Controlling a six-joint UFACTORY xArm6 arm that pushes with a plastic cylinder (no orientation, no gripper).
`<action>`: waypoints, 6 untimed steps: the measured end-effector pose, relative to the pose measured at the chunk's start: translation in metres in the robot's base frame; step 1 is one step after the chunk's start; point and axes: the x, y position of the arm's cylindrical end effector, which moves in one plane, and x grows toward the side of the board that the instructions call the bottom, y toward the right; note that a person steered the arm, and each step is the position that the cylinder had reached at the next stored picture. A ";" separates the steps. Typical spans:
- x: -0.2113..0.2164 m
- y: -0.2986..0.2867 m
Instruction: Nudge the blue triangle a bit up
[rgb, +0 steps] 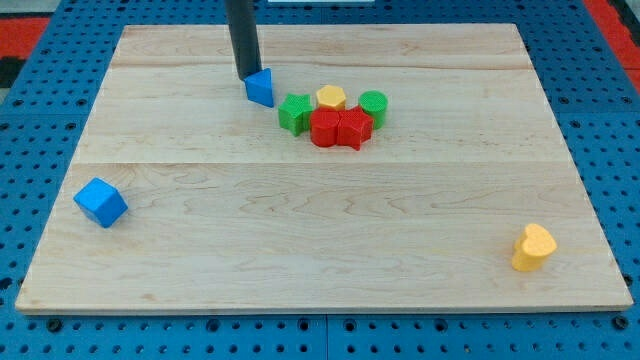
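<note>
The arm's straight dark rod (242, 38) came down from the view's top edge, nearly upright, and my tip (247, 77) rested on the wooden desk (330, 230) in its upper part. The rig carried no gripper, so there were no jaws to be spread or pressed together; the rod held nothing.

The blue triangle (261, 87) lay just to the view's right of my tip and slightly below it, touching or nearly touching the rod's end; contact could not be told for certain.

Farther to the tip's right, and a little lower, sat a tight cluster: a green block (294, 113) nearest, a yellow block (331, 98) behind it, a green cylinder (373, 105) farthest right, and two red blocks (340, 129) pressed together at the cluster's lower edge.

Well apart from the tip, a blue cube (100, 202) lay toward the view's lower left, and a yellow block (533, 247) toward the lower right.
</note>
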 end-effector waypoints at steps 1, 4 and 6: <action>0.006 0.018; 0.036 -0.035; 0.112 -0.048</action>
